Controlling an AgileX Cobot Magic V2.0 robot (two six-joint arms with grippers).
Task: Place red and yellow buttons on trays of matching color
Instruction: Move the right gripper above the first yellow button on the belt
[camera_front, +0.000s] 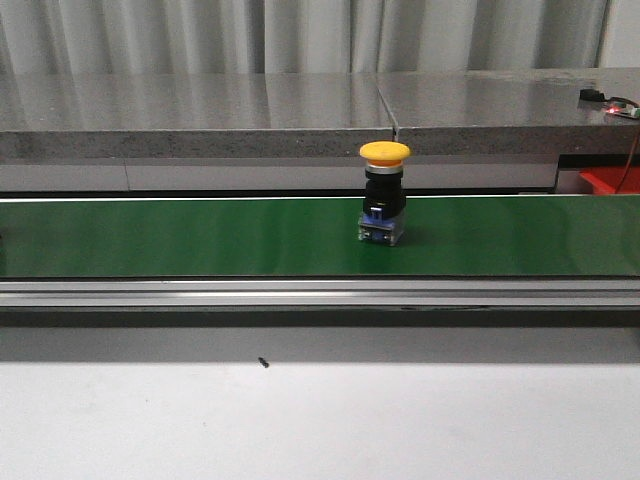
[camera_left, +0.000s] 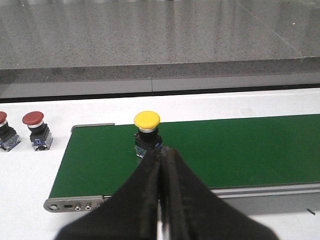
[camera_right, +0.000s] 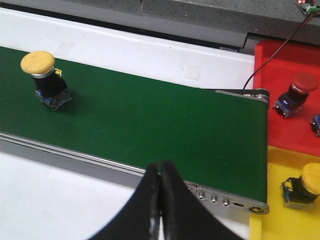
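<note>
Shut jaws — 3 yellow buttons (camera_right: 44, 80) (camera_right: 306, 185), 4 red (camera_right: 297, 93) (camera_left: 37, 130) (camera_left: 5, 131)

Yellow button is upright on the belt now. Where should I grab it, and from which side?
Grip the yellow button on its black neck under the wide cap, coming from above with the fingers straddling it. It stands upright on the green belt, and the cap overhangs the body, which should stop it slipping out. The right gripper, now shut, must open first.

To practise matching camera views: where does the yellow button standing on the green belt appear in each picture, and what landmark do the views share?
Front view: yellow button upright, mid-belt, just right of centre.
Left wrist view: not in view; the yellow button near the belt's end, beyond the shut left hand, is another.
Right wrist view: yellow button at upper left.
Shared landmark: the green belt.
</note>
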